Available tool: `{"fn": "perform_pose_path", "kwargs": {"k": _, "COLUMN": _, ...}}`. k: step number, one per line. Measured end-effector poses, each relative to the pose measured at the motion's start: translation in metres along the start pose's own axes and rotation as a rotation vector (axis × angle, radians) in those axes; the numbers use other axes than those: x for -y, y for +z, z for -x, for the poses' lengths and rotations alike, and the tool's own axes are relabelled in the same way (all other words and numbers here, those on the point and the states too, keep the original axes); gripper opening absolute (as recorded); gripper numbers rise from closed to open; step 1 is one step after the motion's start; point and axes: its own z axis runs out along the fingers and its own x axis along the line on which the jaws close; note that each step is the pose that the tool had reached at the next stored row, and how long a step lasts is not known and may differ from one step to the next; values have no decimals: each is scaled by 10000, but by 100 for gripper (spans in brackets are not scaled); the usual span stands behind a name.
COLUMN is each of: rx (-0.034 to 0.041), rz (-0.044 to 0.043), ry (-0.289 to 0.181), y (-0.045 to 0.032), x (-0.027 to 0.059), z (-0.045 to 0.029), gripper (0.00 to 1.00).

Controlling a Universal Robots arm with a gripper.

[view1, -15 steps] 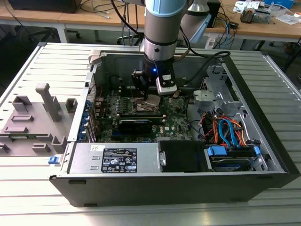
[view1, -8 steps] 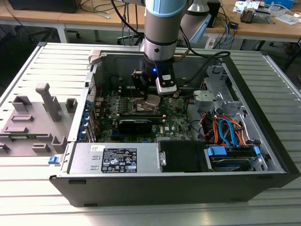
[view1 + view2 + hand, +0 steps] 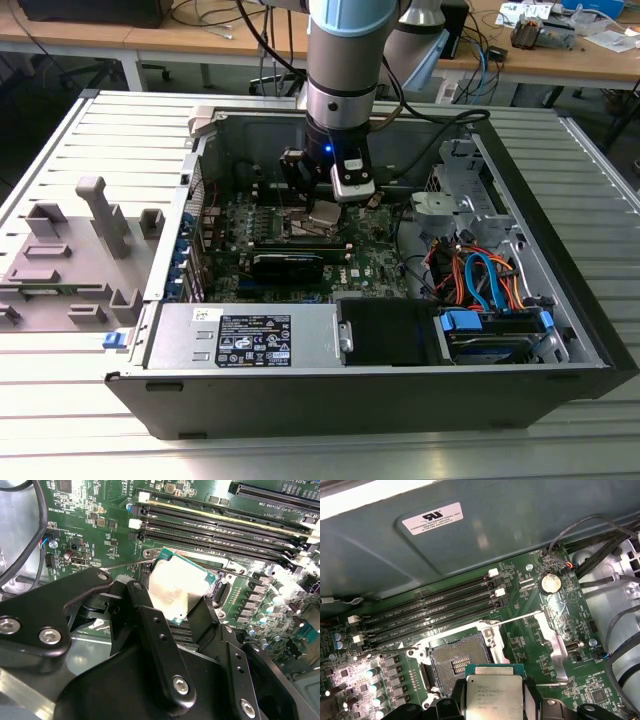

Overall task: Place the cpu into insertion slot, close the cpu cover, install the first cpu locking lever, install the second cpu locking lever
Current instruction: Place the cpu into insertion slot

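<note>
The end effector (image 3: 170,599) was clamped on the cpu (image 3: 494,696), fingers (image 3: 155,630) pinching two opposite edges! It held the cpu just above the bare slot (image 3: 454,659), beside the long memory slots (image 3: 430,605), inside the open case (image 3: 300,400) on the table (image 3: 60,420).
</note>
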Motion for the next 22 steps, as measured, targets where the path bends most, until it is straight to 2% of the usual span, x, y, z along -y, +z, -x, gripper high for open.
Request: {"fn": "perform_pose_path", "kwargs": {"k": 22, "rx": 19, "rz": 5, "ry": 326, "y": 2, "x": 0, "z": 0, "gripper": 55}}
